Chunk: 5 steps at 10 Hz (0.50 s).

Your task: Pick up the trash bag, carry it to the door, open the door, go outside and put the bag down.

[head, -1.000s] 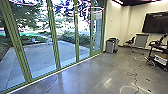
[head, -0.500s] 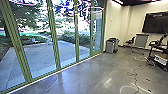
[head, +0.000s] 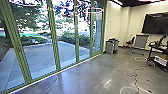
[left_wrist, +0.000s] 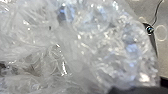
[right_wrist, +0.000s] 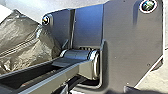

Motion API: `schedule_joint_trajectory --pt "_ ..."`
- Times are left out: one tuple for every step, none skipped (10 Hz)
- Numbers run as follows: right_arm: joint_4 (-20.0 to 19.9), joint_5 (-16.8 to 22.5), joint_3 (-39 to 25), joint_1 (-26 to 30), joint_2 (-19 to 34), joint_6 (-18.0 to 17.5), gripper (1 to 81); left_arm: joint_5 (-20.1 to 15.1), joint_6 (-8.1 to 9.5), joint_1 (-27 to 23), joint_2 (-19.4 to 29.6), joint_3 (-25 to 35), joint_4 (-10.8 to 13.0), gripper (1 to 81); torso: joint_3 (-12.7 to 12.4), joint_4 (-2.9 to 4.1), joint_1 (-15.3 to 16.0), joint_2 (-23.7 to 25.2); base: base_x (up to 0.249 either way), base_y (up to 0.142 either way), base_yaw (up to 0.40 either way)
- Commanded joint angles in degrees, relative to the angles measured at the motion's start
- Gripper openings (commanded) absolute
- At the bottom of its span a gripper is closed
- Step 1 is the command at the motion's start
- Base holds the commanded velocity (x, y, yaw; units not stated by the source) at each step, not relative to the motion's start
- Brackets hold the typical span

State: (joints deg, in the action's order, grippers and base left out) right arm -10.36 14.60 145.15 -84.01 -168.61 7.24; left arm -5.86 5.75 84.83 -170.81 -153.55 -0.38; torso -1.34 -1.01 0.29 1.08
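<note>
Crumpled clear plastic of the trash bag point(left_wrist: 82, 42) shows large and close in the left wrist view, with a dark shape along one border. How the left gripper's grip on it stands cannot be told. In the right wrist view, a part of the bag point(right_wrist: 22, 42) lies beside the robot's dark plate and jointed bar. The glass door panels with green frames point(head: 55, 37) run along the left side of the head view.
Beyond the glass lie paving point(head: 37, 56) and bushes. Grey bins point(head: 111, 46) stand at the far end of the glass wall. Cables point(head: 135, 77) trail over the floor on the right, near a dark cart with equipment point(head: 160, 53). A screen point(head: 156, 23) hangs on the wall.
The head view has shifted very slightly; the glass wall, bins and cables look otherwise the same.
</note>
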Motion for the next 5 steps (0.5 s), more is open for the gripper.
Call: schedule_joint_trajectory --pt "-0.1 3.76 -0.41 4.41 0.18 0.23 81.1 -3.1 -0.48 -4.28 0.29 0.01 0.2 1.0 0.0 0.0 0.0 0.0 0.097 0.0 0.0" --pt "-0.01 3.76 -0.41 4.32 0.18 0.23 81.1 -3.1 -0.48 -4.28 0.29 0.01 0.2 1.0 0.0 0.0 -0.02 0.02 0.113 0.0 0.0" --pt "-0.09 3.76 -0.41 4.24 0.18 0.23 81.1 -3.02 -0.48 -4.28 0.29 0.01 0.2 1.0 0.0 0.0 0.02 0.0 0.115 0.0 0.0" --pt "-0.01 3.76 -0.41 4.24 0.18 0.23 81.1 -3.1 -0.48 -4.28 0.29 0.01 0.2 1.0 0.0 0.0 0.0 0.0 0.125 0.0 0.0" --pt "-0.01 3.76 -0.41 4.15 0.18 0.23 81.1 -3.1 -0.48 -4.28 0.29 0.01 0.2 1.0 0.0 0.0 0.0 0.0 0.132 0.0 0.0"
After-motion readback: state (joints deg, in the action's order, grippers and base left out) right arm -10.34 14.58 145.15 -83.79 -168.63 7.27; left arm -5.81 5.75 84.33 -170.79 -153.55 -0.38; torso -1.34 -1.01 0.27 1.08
